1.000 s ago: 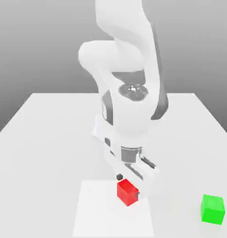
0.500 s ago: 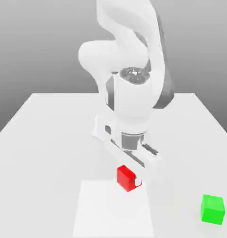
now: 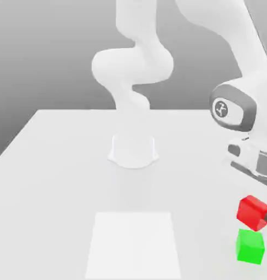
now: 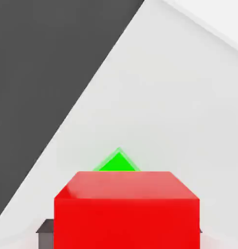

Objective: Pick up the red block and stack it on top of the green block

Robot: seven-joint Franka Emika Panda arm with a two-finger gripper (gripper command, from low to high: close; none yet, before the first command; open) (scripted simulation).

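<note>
Had the tool (image 4: 123, 233) closed on the red block (image 3: 253, 213), gripping opposite sides of it. Held the red block up off the desk (image 3: 59, 191), toward the exterior view's right, just above the green block (image 3: 250, 247). Could not tell whether the two touched. Kept the red block turned at an angle to the green block, with a green corner peeking out from beneath in the hand view. Rested the green block on the desk, well apart from the flat white square (image 3: 134, 246). Reached across to the exterior view's right with the white arm (image 3: 233, 33).
</note>
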